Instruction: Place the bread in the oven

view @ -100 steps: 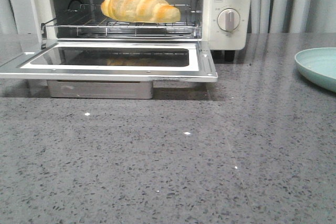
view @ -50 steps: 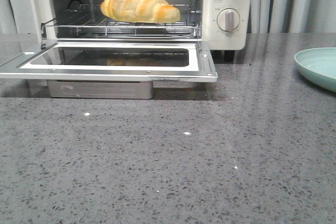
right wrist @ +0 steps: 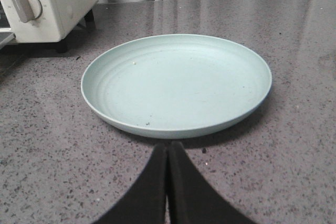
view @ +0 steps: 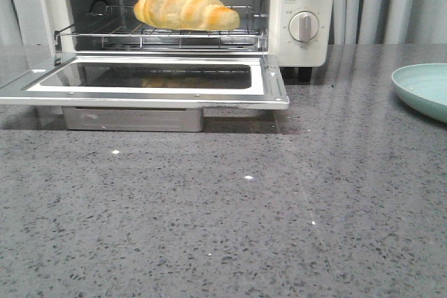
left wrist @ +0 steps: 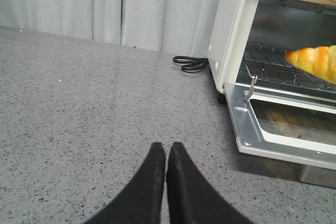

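Note:
The golden-brown bread (view: 185, 7) lies on the wire rack (view: 160, 36) inside the cream-white oven (view: 302, 12), whose glass door (view: 150, 80) hangs open and flat. One end of the bread also shows in the left wrist view (left wrist: 315, 61). My left gripper (left wrist: 166, 148) is shut and empty, low over the countertop, left of the oven (left wrist: 228, 40). My right gripper (right wrist: 168, 148) is shut and empty, just in front of an empty pale green plate (right wrist: 176, 80). Neither gripper shows in the front view.
The pale green plate (view: 422, 88) sits on the grey speckled countertop to the right of the oven. A black power cord (left wrist: 190, 63) lies coiled behind the oven's left side. Grey curtains hang behind the table.

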